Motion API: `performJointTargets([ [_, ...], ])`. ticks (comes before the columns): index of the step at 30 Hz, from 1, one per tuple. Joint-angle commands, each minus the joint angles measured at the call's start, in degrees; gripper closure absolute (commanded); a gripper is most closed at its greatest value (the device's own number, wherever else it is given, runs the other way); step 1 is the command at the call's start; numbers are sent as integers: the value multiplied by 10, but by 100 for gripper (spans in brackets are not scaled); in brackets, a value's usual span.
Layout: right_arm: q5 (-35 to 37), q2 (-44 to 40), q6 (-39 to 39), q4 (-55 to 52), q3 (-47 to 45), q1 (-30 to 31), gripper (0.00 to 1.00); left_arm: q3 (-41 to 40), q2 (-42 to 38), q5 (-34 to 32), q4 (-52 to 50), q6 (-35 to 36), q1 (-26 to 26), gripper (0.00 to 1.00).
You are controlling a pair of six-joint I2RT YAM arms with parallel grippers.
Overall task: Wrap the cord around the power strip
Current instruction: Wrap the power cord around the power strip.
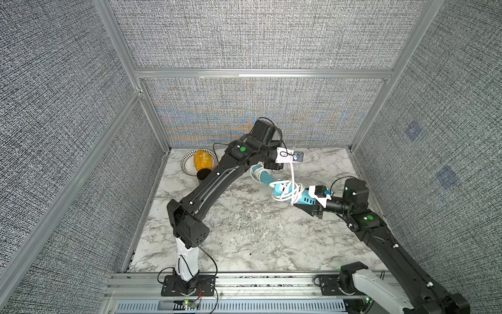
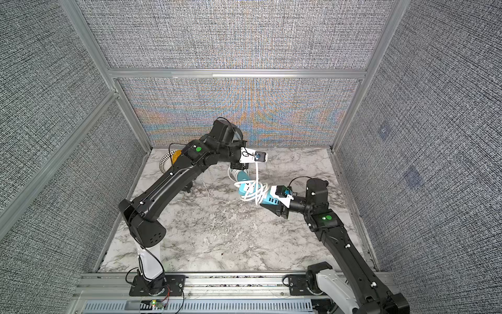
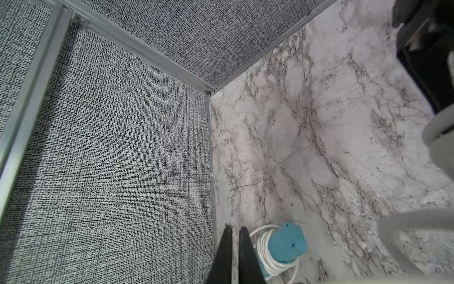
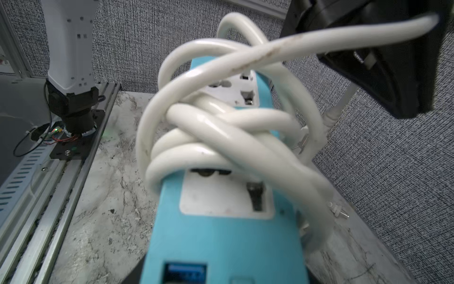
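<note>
Your marble table has a bowl in its far left corner. Your right gripper is clamped on the near end of the strip, which reaches from right of centre toward the far left. Your left gripper is pinched together beside the strip's far end, with the cord held between its fingers. The cord coils round the strip's middle, and one strand rises to the left wrist.
</note>
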Motion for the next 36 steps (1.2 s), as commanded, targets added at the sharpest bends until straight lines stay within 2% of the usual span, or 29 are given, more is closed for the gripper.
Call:
performJointTargets([
  [1, -114, -20, 50, 128, -2, 10, 100, -2, 8, 63, 37, -47, 8, 100],
  [4, -112, -31, 114, 227, -18, 16, 100, -8, 16, 112, 40, -90, 8, 99],
  [7, -89, -38, 140, 290, -28, 25, 100, -10, 27, 143, 52, -138, 8, 96],
  [11, -16, -56, 125, 336, -41, 45, 100, -38, 29, 185, 97, -205, 8, 91],
  [16, 53, -68, 114, 388, -55, 56, 100, -87, 29, 233, 187, -304, 8, 79],
  [21, 84, -62, 107, 404, -50, 64, 100, -155, 29, 302, 333, -422, 8, 77],
  [24, 103, -62, 105, 404, -53, 65, 100, -168, 29, 321, 363, -454, 8, 78],
  [31, 217, -87, 102, 430, -88, 66, 100, -220, 22, 303, 416, -536, 8, 81],
  [36, 323, -98, 103, 445, -132, 67, 100, -235, 16, 256, 379, -586, 8, 84],
])
